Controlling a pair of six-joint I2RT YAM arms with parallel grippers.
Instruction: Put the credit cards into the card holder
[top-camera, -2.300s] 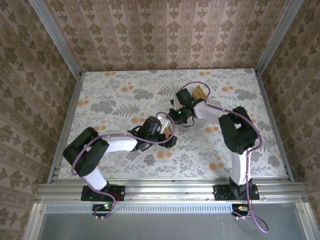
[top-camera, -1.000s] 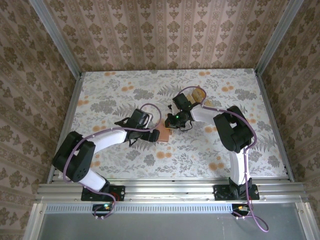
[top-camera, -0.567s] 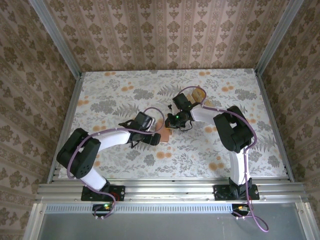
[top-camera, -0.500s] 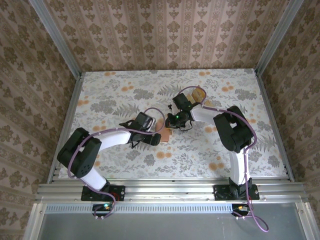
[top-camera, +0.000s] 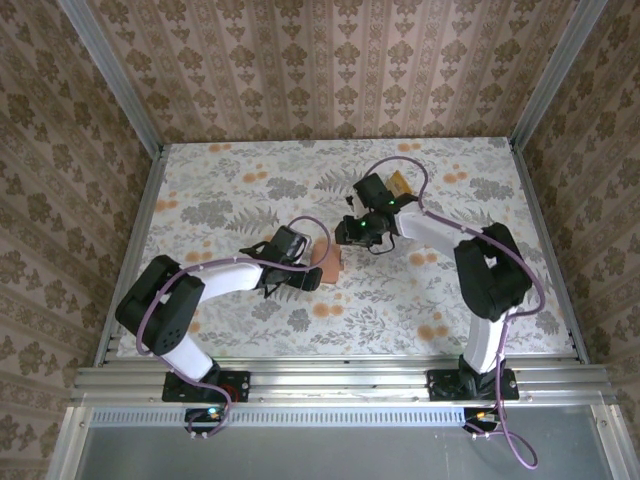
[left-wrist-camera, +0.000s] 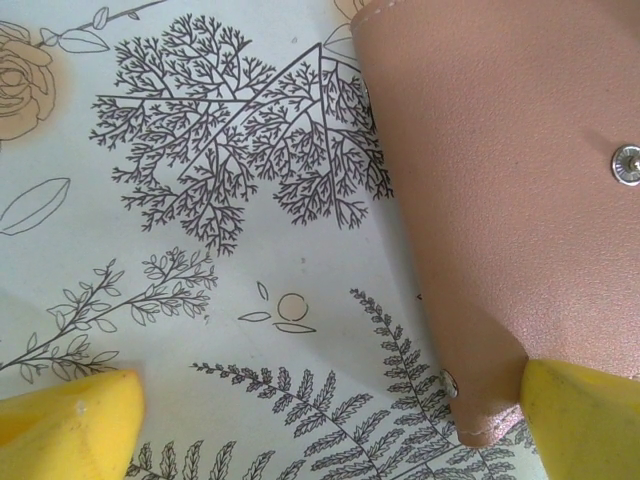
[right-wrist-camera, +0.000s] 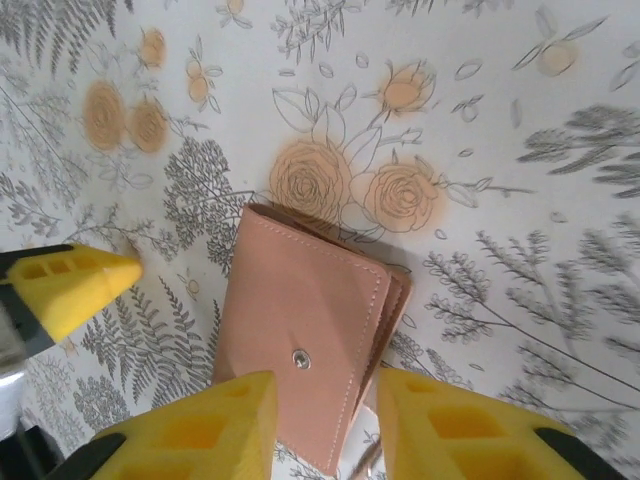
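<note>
my right arm pulls back off the card holder (top-camera: 327, 265) | right claw (right-wrist-camera: 325, 400) part-open now, empty | left claw (left-wrist-camera: 325, 420) wide at its corner | I reckon it's released, folded shut

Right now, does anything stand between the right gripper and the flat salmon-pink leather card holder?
Nothing visible does. The right gripper hangs above the closed card holder lying on the floral table, with open space between.

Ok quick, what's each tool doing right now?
Left tool: open wide, one finger at the holder's corner, holding nothing.
Right tool: partly open above the holder, holding nothing.
</note>
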